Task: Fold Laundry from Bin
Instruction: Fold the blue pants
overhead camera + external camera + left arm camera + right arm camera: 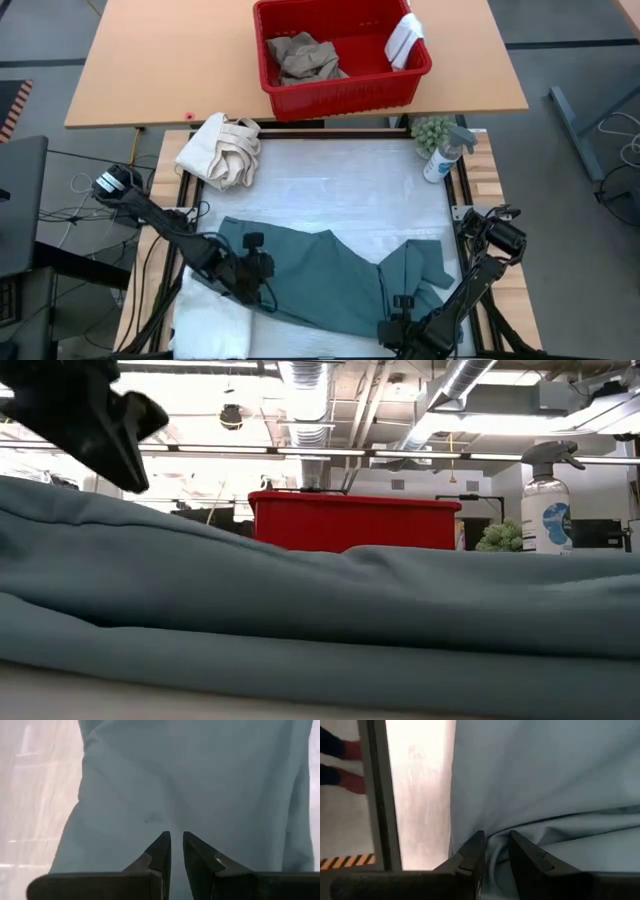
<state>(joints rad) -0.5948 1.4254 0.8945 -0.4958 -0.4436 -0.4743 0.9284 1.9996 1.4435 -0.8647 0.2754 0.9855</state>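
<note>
rectangular red plastic slotted bin (340, 95) holding crumpled tan khaki trousers (303, 57) and small white cloth (404, 40), left gripper (172, 845) and right gripper (495, 845) well away from it, each over large teal-green garment (320, 275)

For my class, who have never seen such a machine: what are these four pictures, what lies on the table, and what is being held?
This is a two-armed robot folding laundry. One picture looks down from above, one looks level across the table, and two come from cameras on the arms' wrists. A teal-green garment lies spread on the table. The left tool and the right tool are each over it, holding nothing. Behind stands a red bin holding tan trousers, with a white cloth over its rim. A cream canvas bundle, a spray bottle and a white towel are also there.
</note>
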